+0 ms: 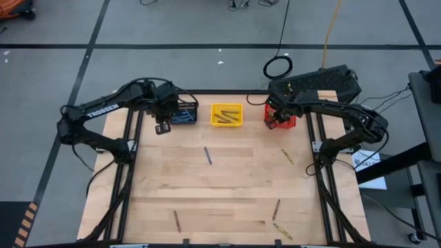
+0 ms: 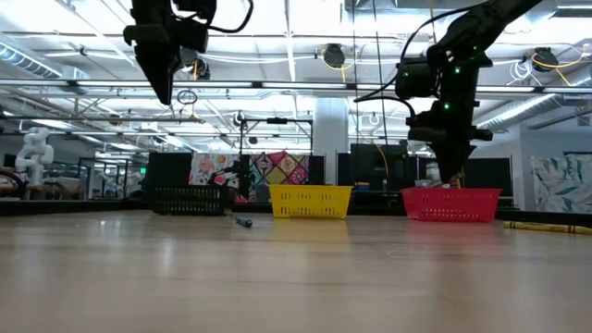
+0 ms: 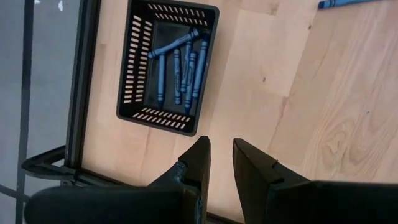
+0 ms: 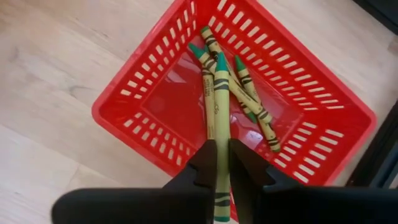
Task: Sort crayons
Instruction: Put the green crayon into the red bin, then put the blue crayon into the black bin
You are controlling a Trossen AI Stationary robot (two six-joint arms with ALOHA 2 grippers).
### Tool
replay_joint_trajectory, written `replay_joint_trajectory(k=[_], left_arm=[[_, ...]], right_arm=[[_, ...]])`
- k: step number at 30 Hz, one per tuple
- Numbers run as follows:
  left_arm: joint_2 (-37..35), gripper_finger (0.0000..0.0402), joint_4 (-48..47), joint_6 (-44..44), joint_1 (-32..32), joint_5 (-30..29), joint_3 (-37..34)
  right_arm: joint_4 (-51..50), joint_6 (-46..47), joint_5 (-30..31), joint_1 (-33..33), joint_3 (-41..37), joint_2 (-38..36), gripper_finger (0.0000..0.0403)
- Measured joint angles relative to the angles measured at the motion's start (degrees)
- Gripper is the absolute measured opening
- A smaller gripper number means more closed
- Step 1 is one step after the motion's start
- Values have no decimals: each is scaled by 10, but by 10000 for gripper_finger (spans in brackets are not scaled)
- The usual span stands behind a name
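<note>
Right hand [image 4: 222, 163] over the red basket [image 4: 143, 130], clenched on a green crayon [image 4: 221, 118]; more green crayons lie inside. Left hand [image 3: 221, 163] released, empty, above the black basket [image 3: 138, 74] of blue crayons [image 3: 180, 68]. Strays scattered on the tabletop [image 1: 227, 186].

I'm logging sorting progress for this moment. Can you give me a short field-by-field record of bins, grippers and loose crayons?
black bin: holds blue crayons
yellow bin: holds yellow crayons
red bin: holds green crayons
right gripper: over the red bin, shut on a green crayon
left gripper: raised beside the black bin, open, empty
loose crayons: one blue crayon mid-table, several more scattered toward the near and right edges
</note>
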Motion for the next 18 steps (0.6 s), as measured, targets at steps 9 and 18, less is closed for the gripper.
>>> replay_joint_trajectory(k=[9, 18], left_arm=[[28, 65, 1, 0, 0, 0, 0], [31, 65, 3, -1, 0, 0, 0]], right_arm=[[-1, -18, 17, 0, 0, 0, 50], [-1, -9, 28, 0, 0, 0, 65]])
